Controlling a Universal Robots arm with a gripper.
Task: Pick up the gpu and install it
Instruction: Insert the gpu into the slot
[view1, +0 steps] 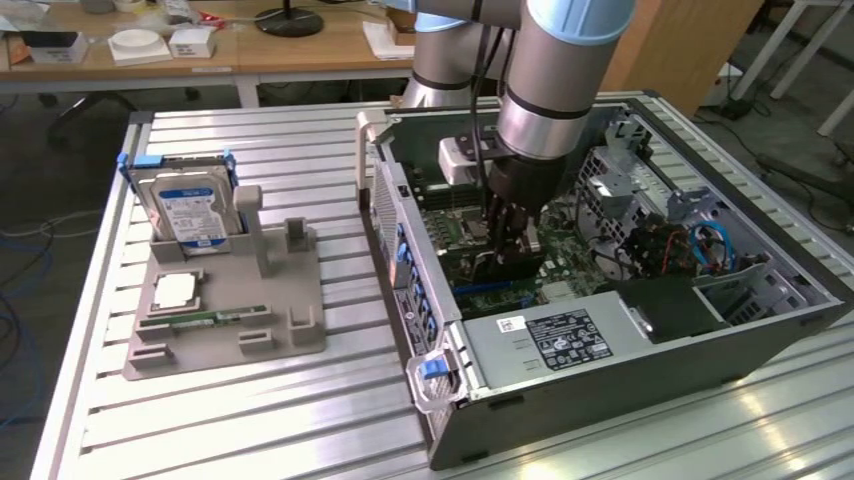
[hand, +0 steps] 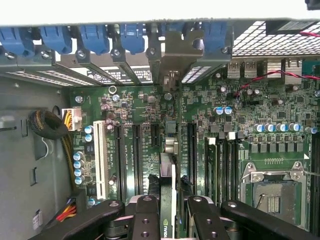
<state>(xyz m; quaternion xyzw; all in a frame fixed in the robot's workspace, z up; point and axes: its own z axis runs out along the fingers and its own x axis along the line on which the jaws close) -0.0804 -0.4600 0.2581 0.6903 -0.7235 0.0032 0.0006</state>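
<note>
Gripper (hand: 170, 207) fingers (hand: 146, 215) sit nearest the lens, clamped either side of the gpu (hand: 168, 175), card held edge-on btw them. The gpu hangs straight below the gripper, inside the PC case (view1: 601, 400), just over the motherboard (hand: 250, 125). Its long axis runs parallel w/ the expansion slots (hand: 135, 155), bracket end toward the blue-clipped slot wall (hand: 95, 37), i.e. ext. view's left. Can't tell if its lower edge touches a slot.
</note>
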